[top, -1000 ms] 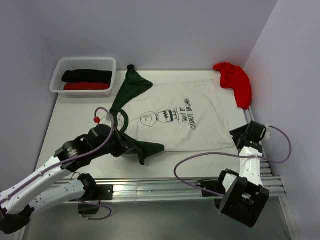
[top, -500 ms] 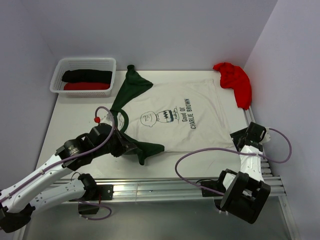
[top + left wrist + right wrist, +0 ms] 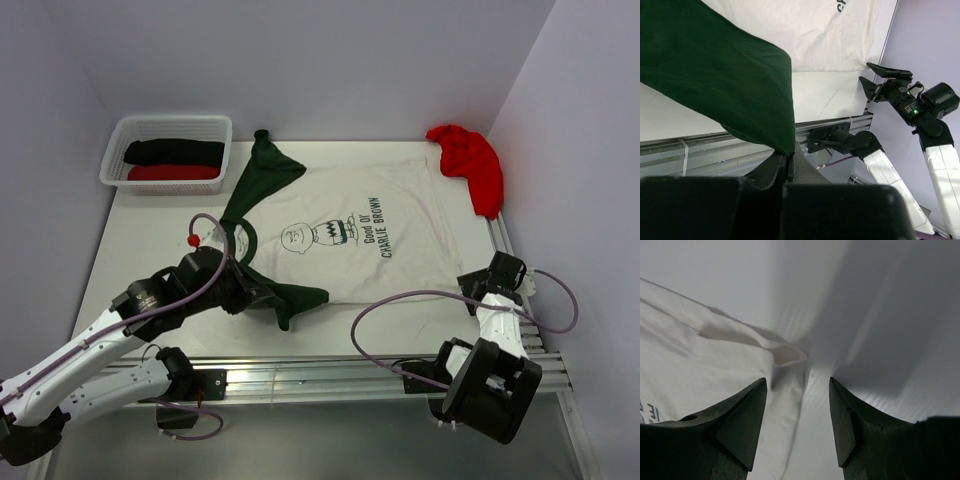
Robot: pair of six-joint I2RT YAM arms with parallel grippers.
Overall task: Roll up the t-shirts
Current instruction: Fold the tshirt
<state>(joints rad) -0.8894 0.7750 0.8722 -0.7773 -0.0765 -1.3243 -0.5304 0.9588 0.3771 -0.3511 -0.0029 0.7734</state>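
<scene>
Right hand (image 3: 797, 385) nearer its base, closing; left hand (image 3: 788, 162) clenched on t-shirt's (image 3: 370, 250) green sleeve (image 3: 715, 75)

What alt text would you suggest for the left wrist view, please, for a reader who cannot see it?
The left gripper pinches the dark green sleeve of the white t-shirt spread on the table. Beyond, the right gripper hovers open near the shirt's corner.

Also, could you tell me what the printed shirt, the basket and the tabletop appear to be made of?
The printed shirt: soft matte knit, probably cotton; it wrinkles and drapes limply. The basket: white plastic, it seems, slightly glossy, with moulded lattice walls. The tabletop: hard, smooth white sheet with a faint sheen; the exact material is unclear.
</scene>
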